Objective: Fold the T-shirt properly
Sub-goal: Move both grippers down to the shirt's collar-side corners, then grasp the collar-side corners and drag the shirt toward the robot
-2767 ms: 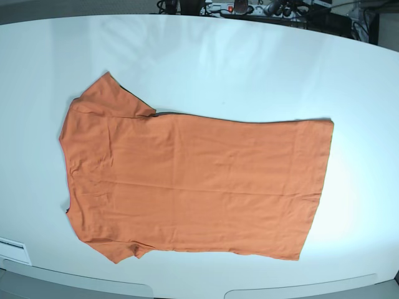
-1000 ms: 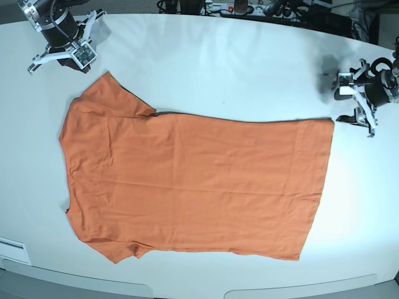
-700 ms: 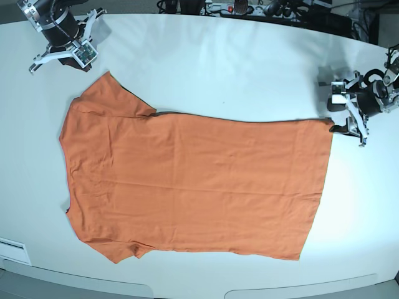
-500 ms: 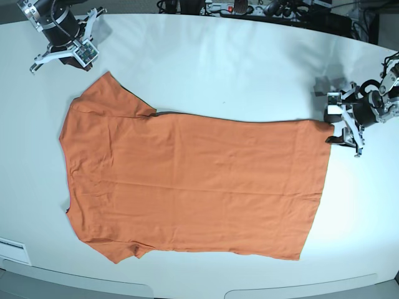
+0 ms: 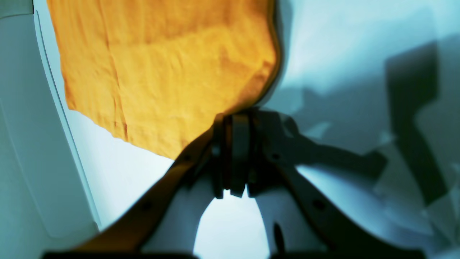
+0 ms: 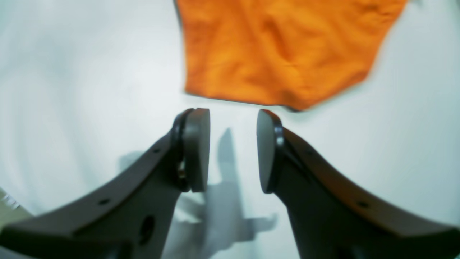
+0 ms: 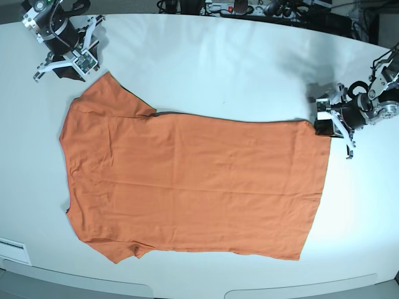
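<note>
Cables [image 7: 277, 9] line the far edge of the white desk [image 7: 218, 59]; we see both arms' fingers at its far corners. T-shirt [image 7: 199, 187] lies mid-desk, long axis side to side, collar toward the right arm. Left fingers [image 5: 235, 122] pinch its hem corner; right fingers [image 6: 233, 115] stand apart beside a sleeve [image 7: 112, 99].

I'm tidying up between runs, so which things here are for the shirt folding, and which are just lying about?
For the job:
- orange T-shirt
- left gripper
- right gripper

Just lying about:
- dark clutter beyond the table's far edge
</note>
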